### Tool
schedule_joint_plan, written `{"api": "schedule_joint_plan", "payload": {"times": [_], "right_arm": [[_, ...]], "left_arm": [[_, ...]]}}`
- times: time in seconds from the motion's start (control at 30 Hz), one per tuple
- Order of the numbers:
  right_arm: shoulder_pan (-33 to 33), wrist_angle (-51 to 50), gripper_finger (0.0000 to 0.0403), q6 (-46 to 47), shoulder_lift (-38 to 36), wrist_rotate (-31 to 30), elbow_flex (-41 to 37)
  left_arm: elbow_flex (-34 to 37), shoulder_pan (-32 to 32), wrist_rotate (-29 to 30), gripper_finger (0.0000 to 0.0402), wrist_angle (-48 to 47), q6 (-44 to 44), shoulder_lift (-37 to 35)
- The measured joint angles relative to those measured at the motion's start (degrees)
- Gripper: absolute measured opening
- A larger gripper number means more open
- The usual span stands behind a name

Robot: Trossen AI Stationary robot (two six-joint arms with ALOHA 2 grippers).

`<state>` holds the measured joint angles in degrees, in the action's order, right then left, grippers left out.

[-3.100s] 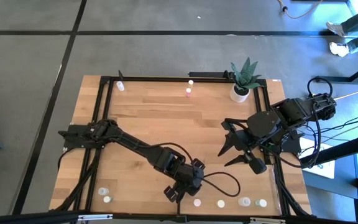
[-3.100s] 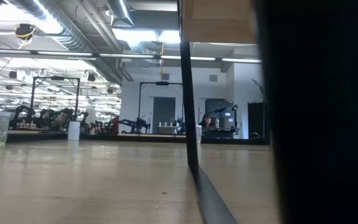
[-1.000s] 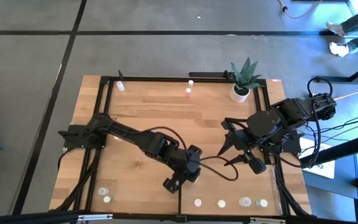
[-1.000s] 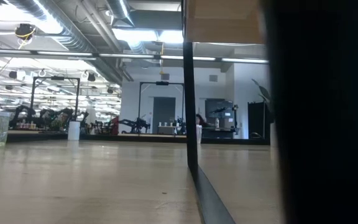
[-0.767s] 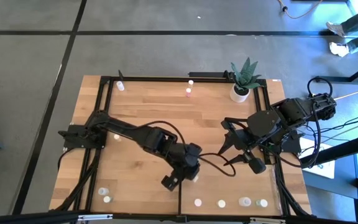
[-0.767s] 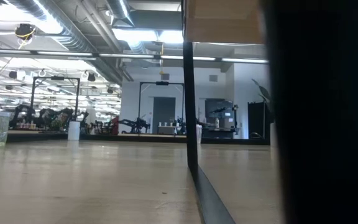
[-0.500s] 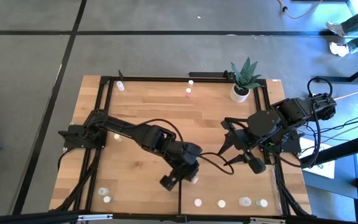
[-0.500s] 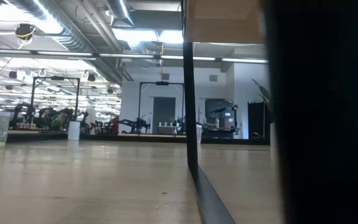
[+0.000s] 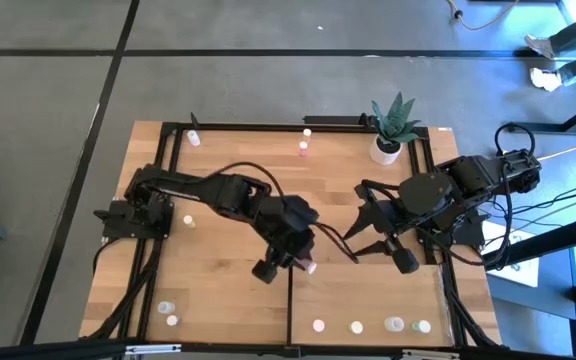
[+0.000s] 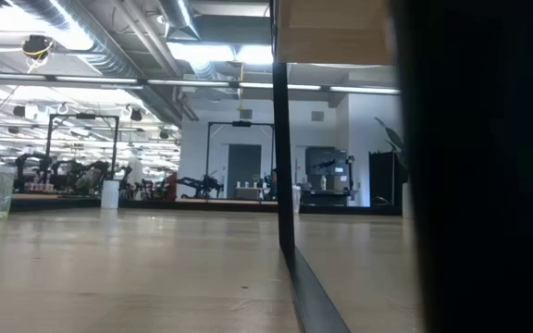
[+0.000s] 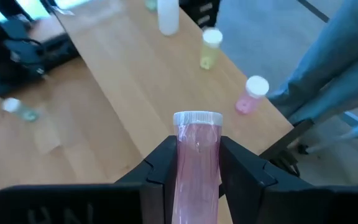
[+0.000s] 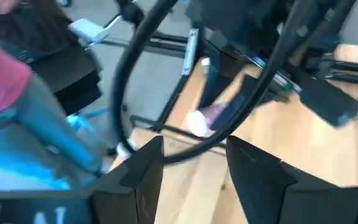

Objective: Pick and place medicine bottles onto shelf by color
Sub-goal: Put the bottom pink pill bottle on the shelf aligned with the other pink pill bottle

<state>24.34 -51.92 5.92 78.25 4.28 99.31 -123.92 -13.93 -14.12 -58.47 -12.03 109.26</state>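
High view: the left hand (image 9: 306, 262) hovers mid-desk (image 9: 218, 170), the right hand (image 9: 353, 243) alongside, fingers spread and empty. Left wrist view shows a pink bottle (image 11: 197, 162) clenched between the fingers.

A potted green plant (image 9: 392, 128) in a white pot stands at the far right corner of the planked tabletop (image 9: 228, 180), inside a black frame (image 9: 258, 126). Grey floor (image 9: 58, 100) surrounds it, and a person's sleeve (image 11: 328, 68) shows beyond the tabletop edge
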Motion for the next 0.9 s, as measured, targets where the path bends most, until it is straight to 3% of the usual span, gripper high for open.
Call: {"api": "schedule_joint_plan", "payload": {"times": [0.17,0.47,0.73,0.9], "right_arm": [[0.21,2.15,0.0178,-0.17,0.07,-5.58,-0.15],[0.17,2.67,0.0178,-0.25,0.03,-6.39,-0.15],[0.14,2.77,0.0178,-0.2,0.03,-6.58,-0.15],[0.13,2.84,0.0178,-0.17,0.03,-6.65,-0.15]], "left_arm": [[-0.18,-0.13,5.01,0.0094,1.04,0.52,-4.02],[-0.22,-0.58,16.55,0.0094,0.97,1.05,-9.66],[-0.13,0.03,15.84,0.0094,-2.45,1.12,-9.89],[-0.11,2.93,9.84,0.0094,-5.15,1.74,-9.87]]}}
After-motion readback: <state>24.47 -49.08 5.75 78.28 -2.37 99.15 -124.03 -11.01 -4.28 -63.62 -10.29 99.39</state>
